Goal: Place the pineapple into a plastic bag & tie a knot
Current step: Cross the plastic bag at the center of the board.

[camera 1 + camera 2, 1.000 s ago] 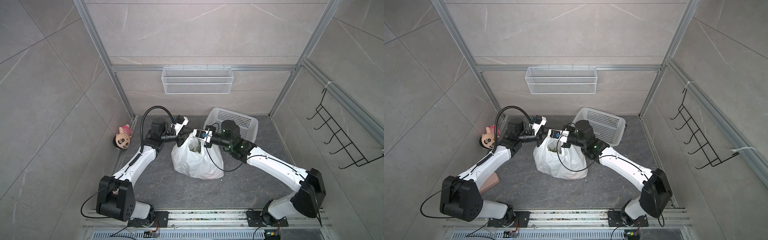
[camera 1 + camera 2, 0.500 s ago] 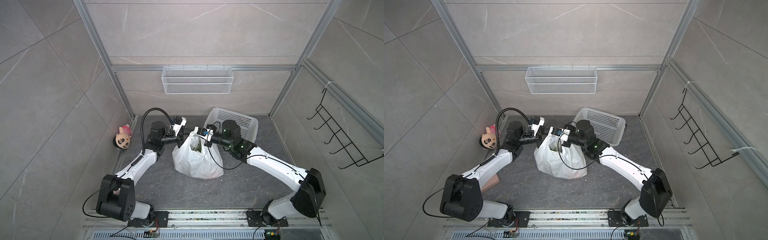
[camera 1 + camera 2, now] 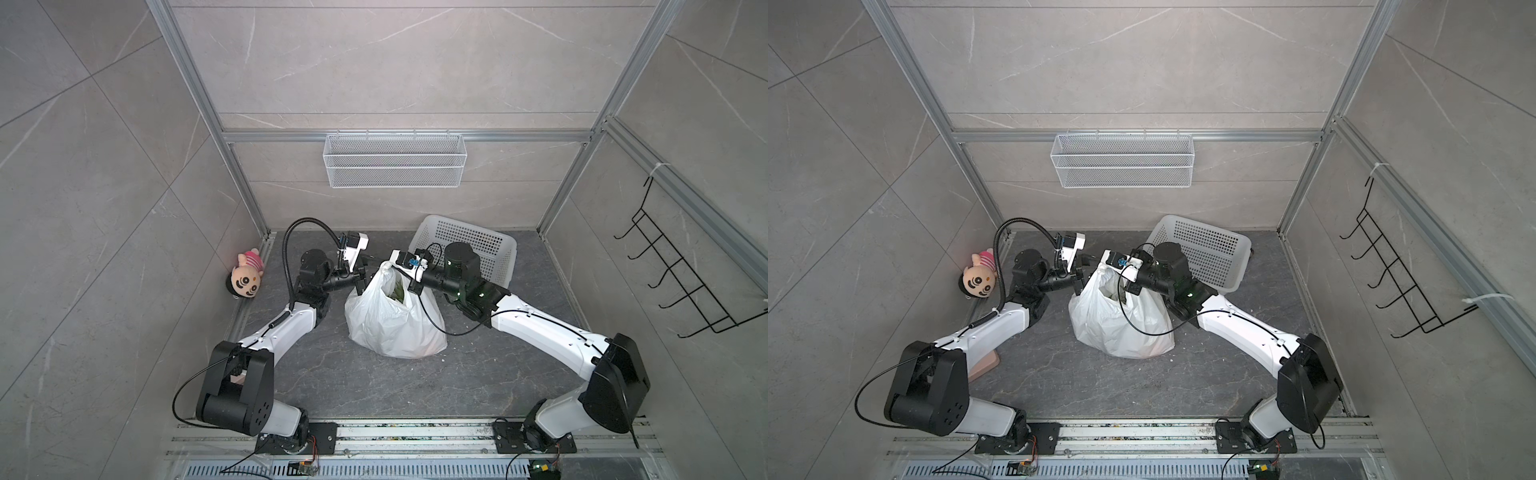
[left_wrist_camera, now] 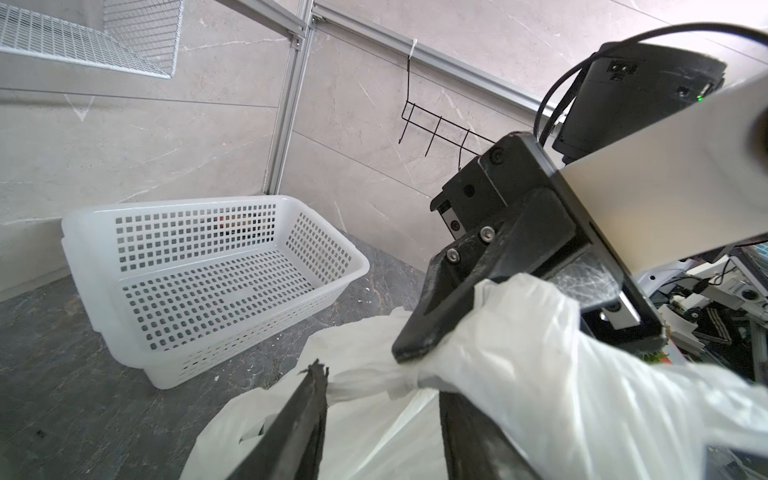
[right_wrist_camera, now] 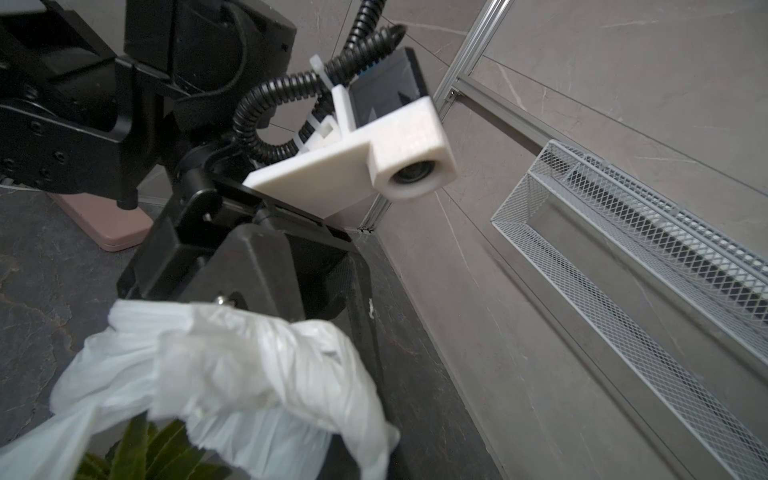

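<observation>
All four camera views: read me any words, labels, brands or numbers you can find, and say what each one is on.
No readable text in any view.
Thin white plastic bag: unprinted on the sides shown.
White perforated plastic basket: no label visible.
Pink-and-cream plush toy: only a face, no writing.

We're looking into a booth walled in pale grey marbled tiles [image 3: 395, 62] and framed by aluminium posts [image 3: 194, 89]. A white wire shelf [image 3: 395, 166] hangs on the back wall and a black hook rack [image 3: 688, 286] on the side wall. The dark stone floor [image 3: 374, 386] lies below, softly and evenly lit.
</observation>
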Robot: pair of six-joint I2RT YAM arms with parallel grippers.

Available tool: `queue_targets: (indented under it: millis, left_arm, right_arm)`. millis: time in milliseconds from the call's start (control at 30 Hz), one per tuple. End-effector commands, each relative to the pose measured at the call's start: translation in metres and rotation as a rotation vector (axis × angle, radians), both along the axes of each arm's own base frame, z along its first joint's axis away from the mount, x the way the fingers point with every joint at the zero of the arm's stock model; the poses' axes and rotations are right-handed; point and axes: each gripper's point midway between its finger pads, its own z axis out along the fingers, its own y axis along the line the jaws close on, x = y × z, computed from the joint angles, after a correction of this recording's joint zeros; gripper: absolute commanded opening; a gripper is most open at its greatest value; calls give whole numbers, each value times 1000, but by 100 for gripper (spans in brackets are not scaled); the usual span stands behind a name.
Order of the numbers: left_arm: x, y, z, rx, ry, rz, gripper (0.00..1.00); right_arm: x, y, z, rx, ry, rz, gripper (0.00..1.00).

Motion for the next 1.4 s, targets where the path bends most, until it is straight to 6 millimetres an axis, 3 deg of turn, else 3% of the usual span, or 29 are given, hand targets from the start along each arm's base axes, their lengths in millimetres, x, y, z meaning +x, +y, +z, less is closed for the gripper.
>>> queue_targets:
  millis: [0,133,233,533,733,900,967,1100,1367]
  left_arm:
    - [-1,-2,18,-27,-76,-15,35]
    - [-3,-3,17,-21,-78,-29,9]
    - [-6,-3,17,-17,-87,-35,0]
    - [-6,6,11,56,-147,68,0]
    - [-9,11,5,112,-188,103,0]
    - [-11,9,5,124,-198,74,0]
    - [-12,9,5,136,-206,76,0]
    - [-10,12,2,184,-211,99,0]
    - [-17,19,6,258,-257,120,0]
  right_arm:
    - [-5,7,-2,31,38,40,0]
    - [-6,7,-5,24,46,44,0]
    - [-5,6,-8,18,51,41,0]
    - [-8,3,-3,28,64,31,0]
    - [-18,-9,-1,14,126,20,33]
    - [-33,-24,3,-33,185,60,49]
    - [-39,-28,6,-55,193,73,51]
    - [-31,-31,9,-73,168,30,51]
    - [-16,-20,-3,-166,161,33,43]
